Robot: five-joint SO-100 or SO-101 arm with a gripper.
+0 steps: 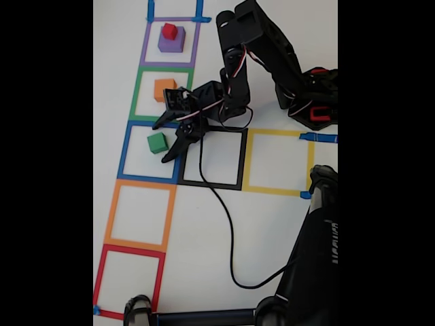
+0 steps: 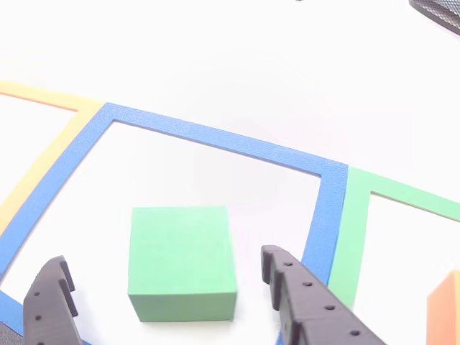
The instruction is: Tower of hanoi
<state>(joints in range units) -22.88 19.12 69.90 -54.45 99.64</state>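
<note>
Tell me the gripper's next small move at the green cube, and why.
Probably lower the gripper a little and close on the green cube. The other view shows the open fingers either side of it, not touching, and the fixed view shows the cube alone in the blue-taped square.

In the fixed view the green cube (image 1: 158,142) sits alone inside the blue tape square (image 1: 129,151), with bare white table (image 1: 272,231) on every side of it. The open gripper (image 1: 164,141) reaches in from the right, one finger above the cube and one below. In the other view the two fingers (image 2: 302,298) flank the cube (image 2: 182,262) with a gap on each side. The orange cube (image 1: 164,89) stands in the next square up, near the upper finger. Farther up, the red cube (image 1: 170,30) rests on the purple cube (image 1: 171,41), well apart. A black cable (image 1: 228,231) trails across the open table below.
</note>
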